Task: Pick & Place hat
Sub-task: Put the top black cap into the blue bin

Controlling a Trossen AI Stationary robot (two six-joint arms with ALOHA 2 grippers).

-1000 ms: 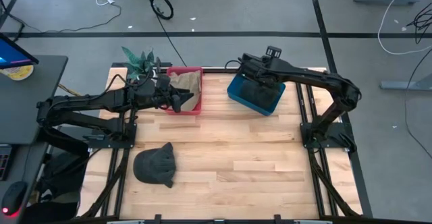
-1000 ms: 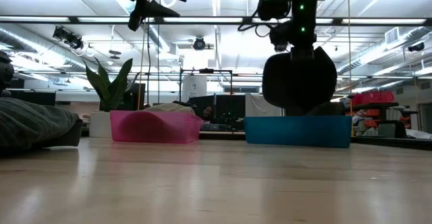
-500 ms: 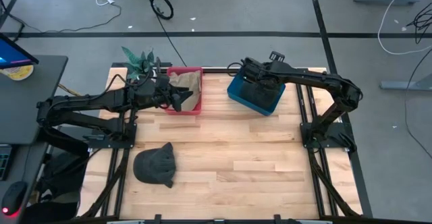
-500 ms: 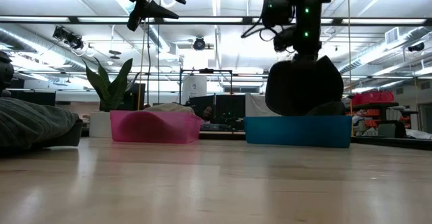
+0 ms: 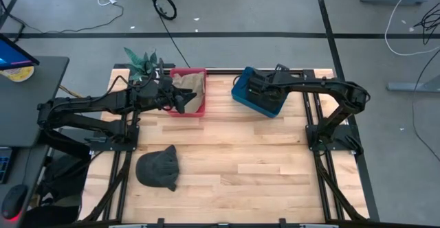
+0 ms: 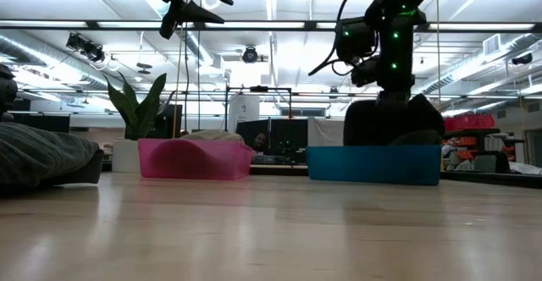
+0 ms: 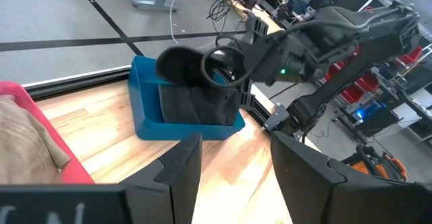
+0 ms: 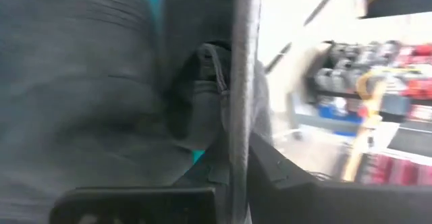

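Observation:
A dark grey hat (image 6: 391,122) hangs under my right gripper (image 6: 385,90) over the blue bin (image 6: 373,164); the high view shows this hat (image 5: 267,99) inside the bin's walls (image 5: 240,94). The left wrist view shows the hat (image 7: 192,89) in the blue bin (image 7: 145,113) too. A second dark hat (image 5: 158,167) lies flat on the table's near left part. My left gripper (image 5: 185,101) hovers open above the pink bin (image 5: 185,71), well clear of the beige cloth (image 5: 191,85) in it. My right gripper is shut on the dark hat, coming from above with its fingers pointing down. A thin edge of the hat (image 8: 243,82) runs between the fingers. The hat hangs below them, and the blue bin's front wall hides its lower part.
A potted plant (image 5: 141,60) stands past the pink bin at the table's far left corner. The two bins sit side by side along the far edge. Bare wood spreads over the middle and the near right of the table (image 5: 261,166).
My right gripper has moved down and slightly toward the table's near edge, still shut on the hat. The hat, which hung clear above the blue bin, now sits lower with its bottom behind the bin's wall.

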